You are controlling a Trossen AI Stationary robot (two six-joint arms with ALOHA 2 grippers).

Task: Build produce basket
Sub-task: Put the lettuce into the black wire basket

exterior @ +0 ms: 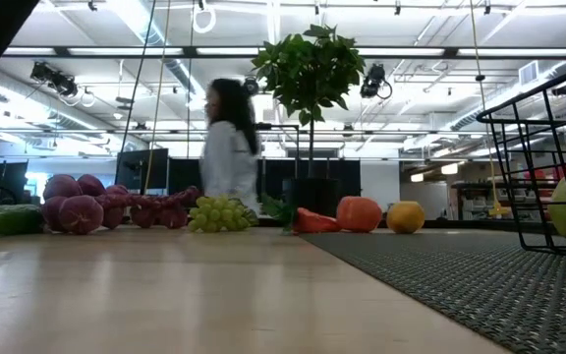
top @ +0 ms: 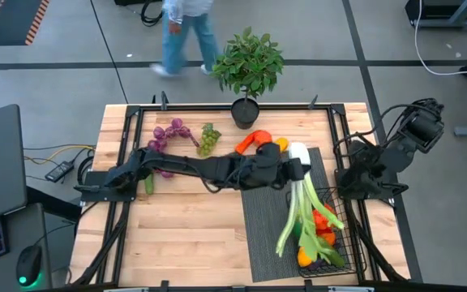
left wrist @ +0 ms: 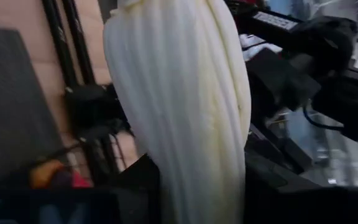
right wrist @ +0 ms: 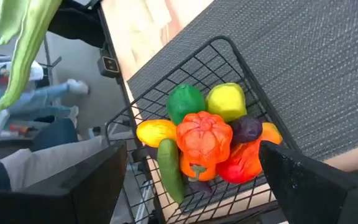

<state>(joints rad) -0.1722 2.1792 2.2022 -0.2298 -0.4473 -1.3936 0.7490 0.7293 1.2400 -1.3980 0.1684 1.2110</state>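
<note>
The basket sits on the grey mat at the desk's near right, holding peppers and citrus. Above it the left gripper has its jaws shut on the leek, whose leaves hang above the basket. Beyond lie grapes. The right gripper waits beside the basket, open.

The basket sits on the mat at the table's near right. The leek hangs over it. Grapes lie far left, the plant behind.
</note>
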